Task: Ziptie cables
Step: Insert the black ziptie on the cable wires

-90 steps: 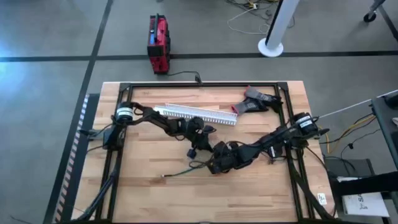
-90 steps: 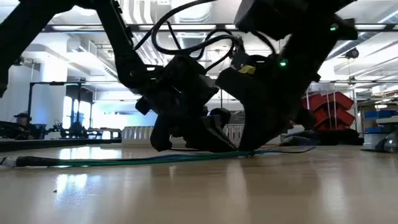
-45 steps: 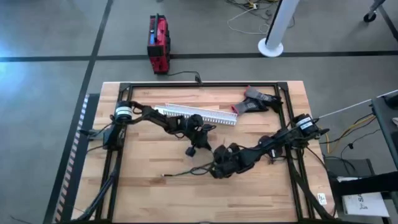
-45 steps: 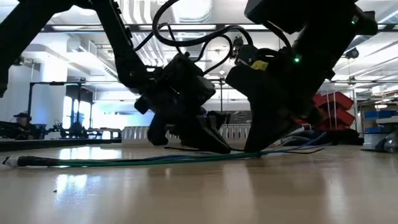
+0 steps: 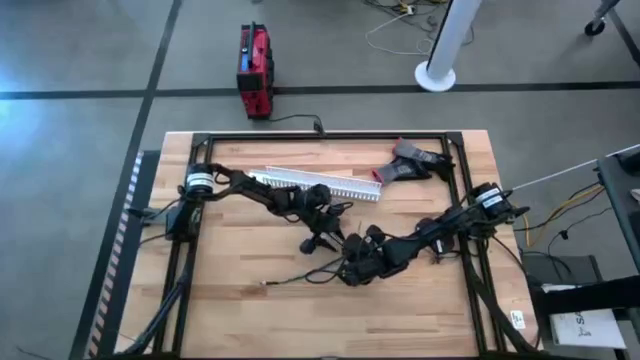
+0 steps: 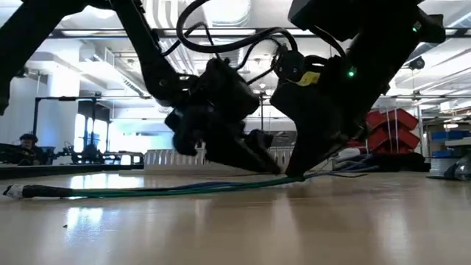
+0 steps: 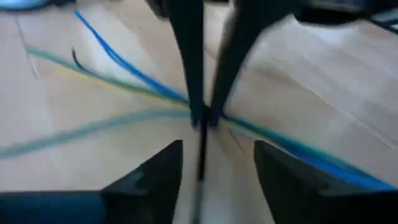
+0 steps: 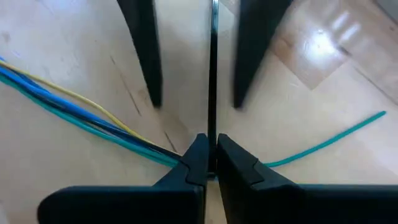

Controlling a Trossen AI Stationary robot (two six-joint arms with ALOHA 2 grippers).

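1. Nearest to us in the right wrist view, the right gripper point(image 8: 210, 163) has its jaws clenched on the ziptie point(image 8: 213, 74), a thin black strip running straight up the middle of the frame between the two dark fingers of the other arm
2. In the left wrist view the left gripper point(image 7: 217, 163) shows its own jaws released, well apart at the bottom of the frame, with the strip passing between them and touching neither as far as we can tell
3. The cables point(image 8: 81, 118), blue, yellow and teal, lie on the bench point(image 8: 74, 56) and cross just under the pinch; in the high view they trail from the two grippers toward the lower left of centre point(image 5: 300, 276)
4. To do this step well, we judge that the right gripper should hold the strip steady and level across the bundle while the left closes on the free end squarely, not at an angle, so the stiff strip does not twist out
5. We would keep the wires gathered; a stray teal strand point(image 8: 336, 139) lies apart at the right of the frame and could be left out of the loop
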